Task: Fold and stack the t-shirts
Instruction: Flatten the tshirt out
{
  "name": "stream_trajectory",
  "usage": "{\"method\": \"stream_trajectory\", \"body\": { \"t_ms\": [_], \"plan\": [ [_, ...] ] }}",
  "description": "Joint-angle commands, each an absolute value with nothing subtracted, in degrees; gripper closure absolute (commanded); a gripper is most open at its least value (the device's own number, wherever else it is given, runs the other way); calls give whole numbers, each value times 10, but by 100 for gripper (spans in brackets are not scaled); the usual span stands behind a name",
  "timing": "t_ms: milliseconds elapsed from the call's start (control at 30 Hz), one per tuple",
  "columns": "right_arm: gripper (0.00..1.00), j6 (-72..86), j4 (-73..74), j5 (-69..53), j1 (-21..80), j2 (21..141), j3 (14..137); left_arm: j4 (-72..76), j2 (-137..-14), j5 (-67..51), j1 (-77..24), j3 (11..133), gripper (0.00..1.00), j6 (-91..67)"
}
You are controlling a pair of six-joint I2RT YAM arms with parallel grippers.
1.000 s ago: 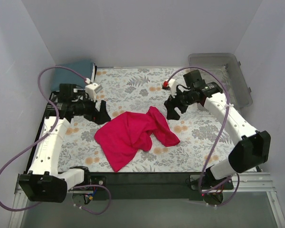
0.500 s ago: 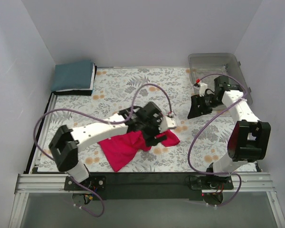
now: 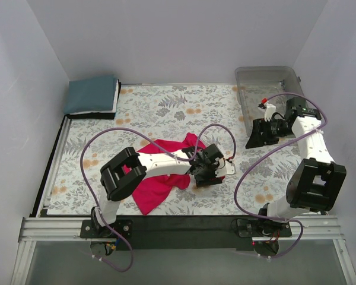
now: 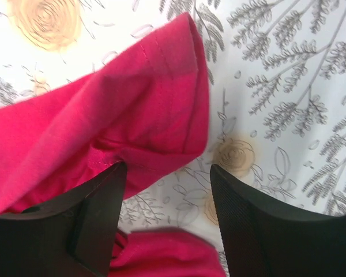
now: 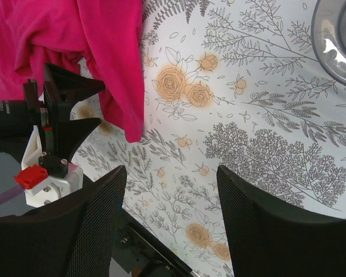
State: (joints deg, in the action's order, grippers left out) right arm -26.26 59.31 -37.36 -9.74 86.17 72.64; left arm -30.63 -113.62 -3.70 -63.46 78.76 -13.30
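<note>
The left claw (image 4: 167, 170) hangs low with its jaws spread wide, holding nothing, straddling a hemmed edge of the crumpled crimson-pink cotton t-shirt (image 4: 132, 98). From above, that claw (image 3: 213, 172) sits at the right end of the shirt (image 3: 151, 190), which lies heaped in the near middle of the flower-printed table cover (image 3: 166, 107). My worry is the bite. The cloth is doubled over there, so closing could catch two layers, or only the thin hem, which might slip. The left arm also lies across the shirt, so a pull could drag the heap instead of spreading it. Its looping purple cable (image 3: 219, 132) could snag too. The right claw (image 3: 258, 135) is likewise parted and empty, well off to the right beside the clear plastic bin (image 3: 267, 70). The folded dusty teal-blue t-shirt (image 3: 94, 94) waits in the far left corner.
</note>
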Motion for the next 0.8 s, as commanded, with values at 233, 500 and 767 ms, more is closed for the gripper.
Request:
{"method": "stream_trajectory", "body": {
  "t_ms": [233,500,767],
  "plan": [
    [30,-289,627,-395,-117,844,746,-214,-1146,-28,-621,787,93,-141],
    [30,-302,639,-404,-128,846,761,-319,-1015,-124,-529,945,100,-240],
    [30,-300,629,-445,-115,855,748,-440,-813,-256,-257,986,100,-294]
  ]
}}
